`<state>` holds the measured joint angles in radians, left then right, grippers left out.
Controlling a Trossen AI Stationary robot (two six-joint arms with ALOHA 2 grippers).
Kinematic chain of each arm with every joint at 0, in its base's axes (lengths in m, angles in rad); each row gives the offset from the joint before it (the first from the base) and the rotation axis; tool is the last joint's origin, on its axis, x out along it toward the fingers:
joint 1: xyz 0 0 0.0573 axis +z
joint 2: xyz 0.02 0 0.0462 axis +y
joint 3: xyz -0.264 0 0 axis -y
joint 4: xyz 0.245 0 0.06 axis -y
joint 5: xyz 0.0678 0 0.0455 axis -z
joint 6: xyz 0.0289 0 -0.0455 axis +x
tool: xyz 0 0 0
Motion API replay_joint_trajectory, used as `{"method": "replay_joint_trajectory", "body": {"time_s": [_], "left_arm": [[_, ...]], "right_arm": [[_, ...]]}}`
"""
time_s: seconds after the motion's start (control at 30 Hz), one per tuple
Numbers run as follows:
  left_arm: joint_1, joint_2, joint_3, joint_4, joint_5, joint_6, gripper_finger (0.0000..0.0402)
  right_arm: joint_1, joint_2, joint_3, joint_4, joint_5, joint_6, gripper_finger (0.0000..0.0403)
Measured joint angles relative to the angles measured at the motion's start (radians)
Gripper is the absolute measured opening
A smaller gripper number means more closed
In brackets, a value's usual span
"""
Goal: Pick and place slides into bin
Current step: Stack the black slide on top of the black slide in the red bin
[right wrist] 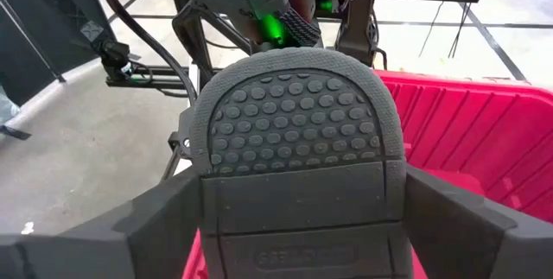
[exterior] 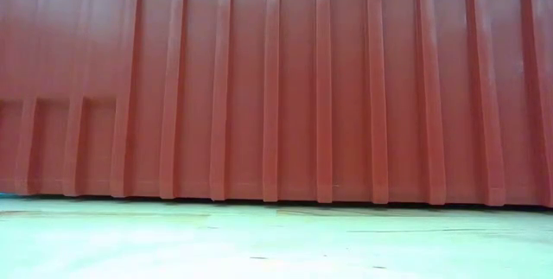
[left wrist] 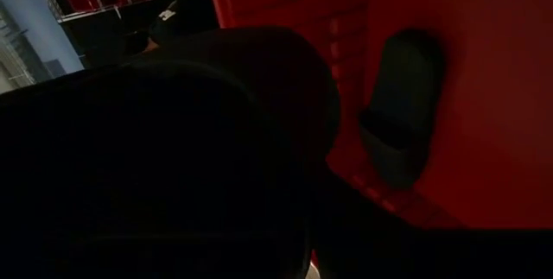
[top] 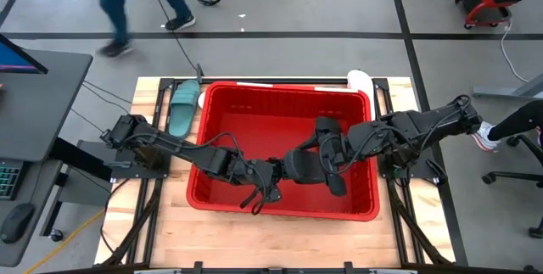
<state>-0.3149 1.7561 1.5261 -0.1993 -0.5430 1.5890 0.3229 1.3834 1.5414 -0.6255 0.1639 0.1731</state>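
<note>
Wooden tabletop [top: 144, 232] carries the red bin [top: 284, 213]; inside, right gripper [top: 299, 168] jaws clamp a black slide [right wrist: 294, 149], left gripper [top: 259, 196] jaws together.

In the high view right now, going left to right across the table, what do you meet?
teal slide → bin left wall → left gripper → black slide → right gripper → bin's right wall.

The red ribbed outer wall of the bin [exterior: 276, 80] fills nearly the whole low view, its upright ribs running top to bottom. Below it lies a pale strip of desk [exterior: 276, 240], with a dark shadow line where they meet.
</note>
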Motion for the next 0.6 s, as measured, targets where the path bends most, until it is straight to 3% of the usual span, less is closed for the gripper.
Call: {"method": "replay_joint_trajectory", "body": {"time_s": [0.13,0.3,0.6], "left_arm": [[0.000,0.000,0.000,0.001,0.000,0.001,0.0012],[0.007,0.000,0.000,0.000,-0.001,0.014,0.0014],[0.016,0.005,0.021,-0.018,0.005,0.035,0.0020]], "right_arm": [[0.000,0.004,0.000,-0.006,0.001,0.002,0.0392],[-0.003,0.004,0.000,-0.013,-0.019,-0.052,0.0379],[-0.013,0.004,0.002,-0.111,-0.036,-0.001,0.0396]]}}
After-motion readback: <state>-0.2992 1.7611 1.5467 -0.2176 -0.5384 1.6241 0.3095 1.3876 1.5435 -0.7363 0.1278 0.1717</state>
